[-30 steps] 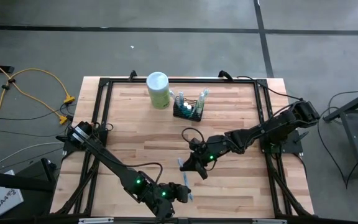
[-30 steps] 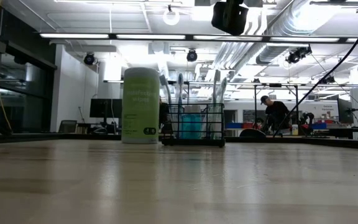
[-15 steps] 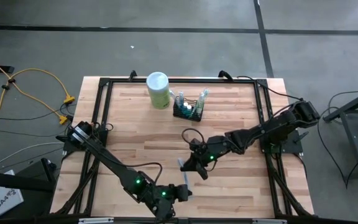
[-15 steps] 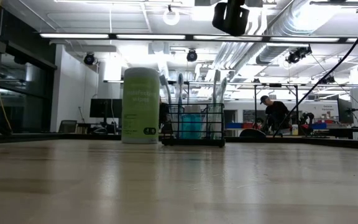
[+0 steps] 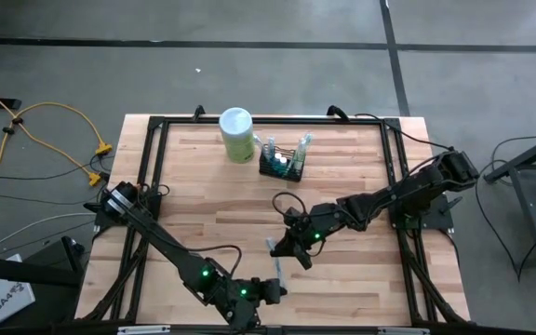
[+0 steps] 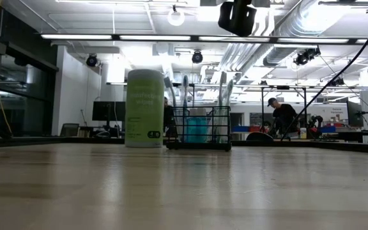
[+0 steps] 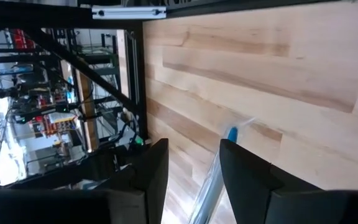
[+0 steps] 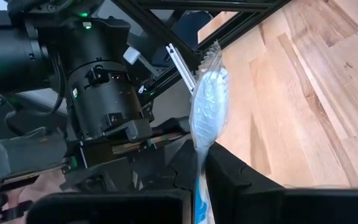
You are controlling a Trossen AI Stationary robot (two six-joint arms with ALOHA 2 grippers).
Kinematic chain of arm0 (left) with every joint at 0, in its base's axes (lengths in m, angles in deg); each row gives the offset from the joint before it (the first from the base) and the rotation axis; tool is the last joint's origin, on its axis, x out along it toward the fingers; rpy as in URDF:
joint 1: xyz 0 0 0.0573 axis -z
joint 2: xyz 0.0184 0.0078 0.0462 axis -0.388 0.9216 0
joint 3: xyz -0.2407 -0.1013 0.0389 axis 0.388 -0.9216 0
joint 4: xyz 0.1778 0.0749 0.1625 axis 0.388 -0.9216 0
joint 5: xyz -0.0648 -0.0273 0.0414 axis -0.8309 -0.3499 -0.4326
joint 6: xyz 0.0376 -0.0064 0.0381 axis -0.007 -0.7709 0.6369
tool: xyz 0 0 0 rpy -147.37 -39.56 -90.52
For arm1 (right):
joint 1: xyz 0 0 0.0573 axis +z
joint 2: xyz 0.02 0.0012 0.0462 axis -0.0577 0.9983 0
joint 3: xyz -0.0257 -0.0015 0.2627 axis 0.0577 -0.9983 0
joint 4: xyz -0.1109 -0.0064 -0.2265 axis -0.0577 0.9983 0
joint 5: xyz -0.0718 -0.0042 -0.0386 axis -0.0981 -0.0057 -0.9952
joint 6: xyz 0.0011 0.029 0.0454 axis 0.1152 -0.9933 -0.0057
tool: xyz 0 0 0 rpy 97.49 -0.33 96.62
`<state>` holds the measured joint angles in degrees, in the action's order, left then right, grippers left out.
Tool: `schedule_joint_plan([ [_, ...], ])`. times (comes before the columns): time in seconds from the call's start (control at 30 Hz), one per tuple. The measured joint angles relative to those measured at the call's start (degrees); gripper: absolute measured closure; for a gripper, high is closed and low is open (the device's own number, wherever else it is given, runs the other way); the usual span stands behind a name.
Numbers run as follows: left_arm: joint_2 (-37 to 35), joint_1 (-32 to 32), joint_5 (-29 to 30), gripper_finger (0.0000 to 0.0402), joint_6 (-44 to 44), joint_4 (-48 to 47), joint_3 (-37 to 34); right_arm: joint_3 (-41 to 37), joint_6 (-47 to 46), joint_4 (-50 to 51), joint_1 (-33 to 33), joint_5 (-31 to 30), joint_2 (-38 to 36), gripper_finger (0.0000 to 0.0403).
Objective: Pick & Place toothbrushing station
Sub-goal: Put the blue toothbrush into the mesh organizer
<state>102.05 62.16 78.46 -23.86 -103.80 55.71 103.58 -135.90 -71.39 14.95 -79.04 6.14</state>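
R pincer [image 5: 282,251] pinches a wrapped toothbrush [image 8: 209,106] mid-table [image 5: 203,205]. L pincer [image 7: 194,168] spread, toothbrush end between its fingers, just beside R. Toothbrushing station [image 5: 282,164] well beyond both, by green canister [image 5: 236,134].

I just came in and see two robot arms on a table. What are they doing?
The right gripper is pinching a wrapped toothbrush near the front middle of the wooden table. The left gripper sits at the other end of the toothbrush with its fingers open around it. The black wire toothbrushing station stands at the back beside a green canister, already holding some brushes.
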Motion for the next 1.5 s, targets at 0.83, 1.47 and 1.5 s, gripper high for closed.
schedule_joint_plan([
  [0.83, 0.00, 4.00, -0.37, 0.0265, -31.88, -0.99, 0.00, 0.04, 19.91, 2.51, -9.20, -2.02, 0.09, 0.0390],
  [1.47, 0.00, 5.69, 0.83, 0.0265, -52.80, -8.17, 0.00, 0.04, 45.94, -4.65, -17.11, -13.76, 0.09, 0.0390],
  [1.5, 0.00, 5.90, 1.49, 0.0265, -53.50, -8.61, 0.00, 0.04, 46.53, -5.46, -17.62, -13.77, 0.09, 0.0390],
])
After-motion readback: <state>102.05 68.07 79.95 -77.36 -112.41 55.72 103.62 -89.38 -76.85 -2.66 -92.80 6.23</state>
